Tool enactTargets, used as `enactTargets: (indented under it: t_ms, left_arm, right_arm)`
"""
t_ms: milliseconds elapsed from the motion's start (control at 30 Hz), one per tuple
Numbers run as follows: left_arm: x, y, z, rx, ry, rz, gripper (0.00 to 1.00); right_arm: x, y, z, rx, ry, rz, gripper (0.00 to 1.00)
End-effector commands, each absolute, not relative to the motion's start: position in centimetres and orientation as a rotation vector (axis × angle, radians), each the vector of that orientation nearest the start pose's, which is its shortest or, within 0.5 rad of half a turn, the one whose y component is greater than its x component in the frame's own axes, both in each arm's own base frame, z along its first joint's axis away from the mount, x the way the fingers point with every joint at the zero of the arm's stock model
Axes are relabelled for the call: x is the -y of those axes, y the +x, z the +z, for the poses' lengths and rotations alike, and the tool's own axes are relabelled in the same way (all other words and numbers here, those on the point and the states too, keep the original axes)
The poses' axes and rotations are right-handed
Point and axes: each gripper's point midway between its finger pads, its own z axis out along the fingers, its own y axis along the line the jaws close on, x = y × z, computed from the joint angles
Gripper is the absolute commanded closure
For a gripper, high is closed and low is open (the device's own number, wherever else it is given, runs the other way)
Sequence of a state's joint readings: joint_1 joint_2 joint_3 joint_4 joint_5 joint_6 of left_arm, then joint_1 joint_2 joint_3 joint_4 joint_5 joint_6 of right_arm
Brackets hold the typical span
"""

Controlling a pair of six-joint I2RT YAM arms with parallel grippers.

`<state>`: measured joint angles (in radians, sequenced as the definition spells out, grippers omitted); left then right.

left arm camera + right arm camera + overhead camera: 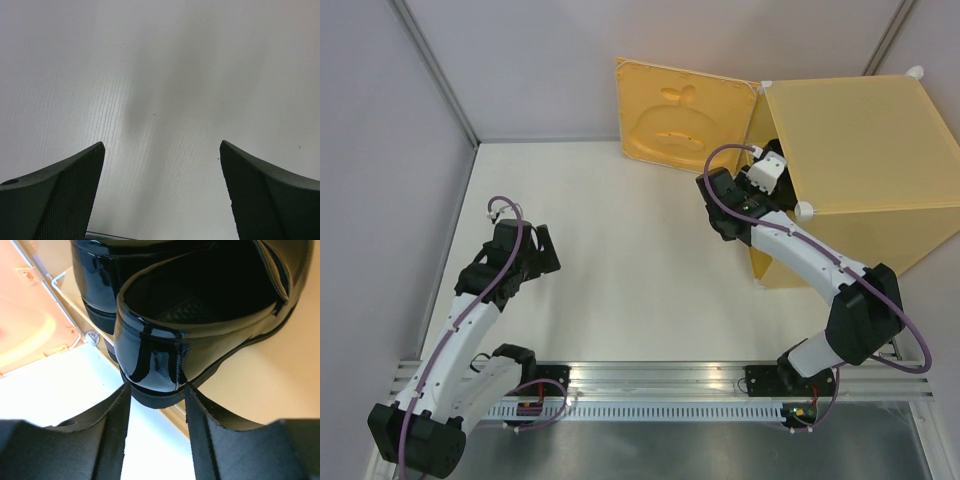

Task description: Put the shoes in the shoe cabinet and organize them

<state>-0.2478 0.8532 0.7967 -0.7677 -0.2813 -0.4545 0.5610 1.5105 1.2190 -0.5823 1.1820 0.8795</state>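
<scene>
1. Top view: the yellow-orange shoe cabinet [860,140] stands in the upper right of the frame on the white table [620,270]. Its door [680,115] is swung open toward the upper centre, the embossed side facing the camera. The right arm [800,250] runs from the lower right up to the cabinet's open front, and its wrist sits at the opening. No shoe shows from here. The left arm [450,340] bends up the left side, and the left gripper [542,250] hangs over bare table, well apart from the cabinet.

2. Left wrist view: the left gripper [162,145] is released. Its two dark fingers [65,195] stand wide apart in the lower corners, with only white table surface between them.

3. Right wrist view: a glossy black shoe [165,340] fills the centre, heel toward the camera, lying on the cabinet's tan floor at its front edge. A second black shoe [95,280] lies just beside it in the upper left. The right gripper [157,390] has its fingers partly apart, the tips at either side of the heel's base. Whether they clamp the heel cannot be told. The orange door shows at the left edge.
</scene>
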Motion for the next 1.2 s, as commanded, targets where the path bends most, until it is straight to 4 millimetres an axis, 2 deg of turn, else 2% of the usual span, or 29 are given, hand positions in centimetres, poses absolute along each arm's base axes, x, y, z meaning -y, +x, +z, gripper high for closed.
enactTargets:
  t_ms: [0,133,233,267,467,567,600,800,867,967,1067,1167]
  left_arm:
    - [2.9,24.2,15.5,-2.301,-0.337,-0.015,0.02]
    - [2.9,24.2,15.5,-2.303,-0.337,-0.012,0.02]
    - [2.9,24.2,15.4,-2.303,-0.337,-0.012,0.02]
    - [2.9,24.2,15.3,-2.307,-0.339,-0.011,0.02]
    - [2.9,24.2,15.3,-2.309,-0.337,-0.009,0.02]
    - [2.9,24.2,15.4,-2.306,-0.339,-0.011,0.02]
    - [2.8,24.2,15.3,-2.308,-0.339,-0.008,0.02]
    - [2.8,24.2,15.4,-2.301,-0.343,-0.008,0.02]
    - [2.8,24.2,15.4,-2.303,-0.341,-0.007,0.02]
    - [2.8,24.2,15.4,-2.299,-0.343,-0.007,0.02]
    - [2.8,24.2,15.5,-2.296,-0.344,-0.009,0.02]
    - [2.7,24.2,15.5,-2.296,-0.345,-0.010,0.02]
  right_arm:
    - [-4.3,38.3,23.9,-1.685,0.773,-0.455,0.47]
    - [-4.4,38.6,23.7,-1.719,0.754,-0.447,0.42]
    - [-5.5,38.9,23.7,-1.772,0.701,-0.392,0.29]
    - [-5.7,38.8,23.7,-1.789,0.670,-0.398,0.24]
    - [-7.7,37.6,24.6,-1.832,0.574,-0.342,0.13]
    - [-9.4,37.0,25.1,-1.856,0.502,-0.318,0.13]
    - [-10.6,36.9,25.6,-1.868,0.466,-0.287,0.12]
    - [-15.6,36.3,25.2,-1.954,0.289,-0.125,0.14]
    - [-16.4,36.8,25.0,-1.957,0.242,-0.115,0.14]
    - [-17.0,37.8,24.7,-1.951,0.161,-0.141,0.14]
    - [-16.8,38.7,24.3,-1.952,0.127,-0.182,0.14]
    - [-15.7,39.9,23.5,-1.979,0.132,-0.188,0.14]
